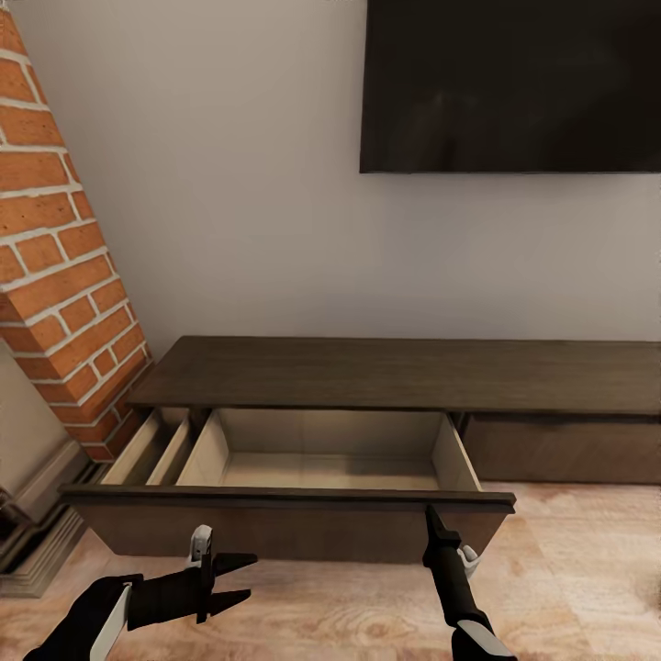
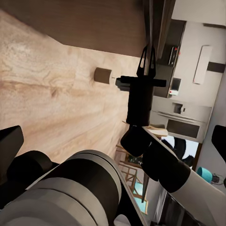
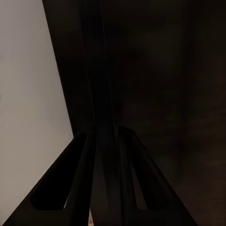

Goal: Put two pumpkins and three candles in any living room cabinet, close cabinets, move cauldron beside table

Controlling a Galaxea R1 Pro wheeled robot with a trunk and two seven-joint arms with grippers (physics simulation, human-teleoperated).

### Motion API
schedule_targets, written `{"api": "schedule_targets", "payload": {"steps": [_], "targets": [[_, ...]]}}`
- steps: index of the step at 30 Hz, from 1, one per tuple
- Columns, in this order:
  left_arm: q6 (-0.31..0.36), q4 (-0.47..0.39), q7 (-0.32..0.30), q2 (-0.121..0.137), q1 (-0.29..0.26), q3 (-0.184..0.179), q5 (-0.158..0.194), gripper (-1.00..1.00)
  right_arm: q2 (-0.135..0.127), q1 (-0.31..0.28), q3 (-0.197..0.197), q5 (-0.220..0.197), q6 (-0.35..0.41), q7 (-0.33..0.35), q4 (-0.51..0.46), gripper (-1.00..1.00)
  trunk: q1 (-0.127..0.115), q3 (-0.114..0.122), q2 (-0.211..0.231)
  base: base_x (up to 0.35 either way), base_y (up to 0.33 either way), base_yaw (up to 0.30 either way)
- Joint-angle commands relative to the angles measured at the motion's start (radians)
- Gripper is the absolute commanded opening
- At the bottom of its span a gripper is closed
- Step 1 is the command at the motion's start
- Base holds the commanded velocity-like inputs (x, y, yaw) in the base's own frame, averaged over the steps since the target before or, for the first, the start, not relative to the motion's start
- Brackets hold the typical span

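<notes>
Hanging low over the pale wood-grain floor (image 1: 569,569), the left gripper (image 1: 240,580) has its black fingers spread and grips nothing. Beyond it the cabinet (image 1: 413,372), flat matte dark-brown wood, has one drawer (image 1: 303,523) pulled out, beige inside and bare, likely readied for pumpkins and candles. The right gripper (image 1: 429,519) touches the drawer's top edge, fingers slightly apart on either side of it, apparently for pushing or pulling.

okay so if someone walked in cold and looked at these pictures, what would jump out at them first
The wide drawer of the low dark cabinet stands pulled out and looks empty inside, right in front of the robot. The right gripper sits at the drawer's front edge, while the left gripper hangs open over the wooden floor. A big black screen hangs on the wall above, beside a brick column.
</notes>
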Motion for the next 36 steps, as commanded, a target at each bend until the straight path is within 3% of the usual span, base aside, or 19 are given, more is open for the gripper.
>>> {"api": "schedule_targets", "payload": {"steps": [1,36], "targets": [[0.000,0.000,0.000,0.000,0.000,0.000,0.000,1.00,0.000,0.000,-0.011,-0.004,0.003,0.006,0.000,-1.00,0.000,0.000,0.000,-0.066,0.000,0.000],[0.000,0.000,0.001,0.000,0.000,0.000,0.000,1.00,0.000,0.001,-0.011,-0.004,0.003,0.006,0.000,-1.00,0.000,0.000,0.000,-0.040,0.000,0.000]]}}
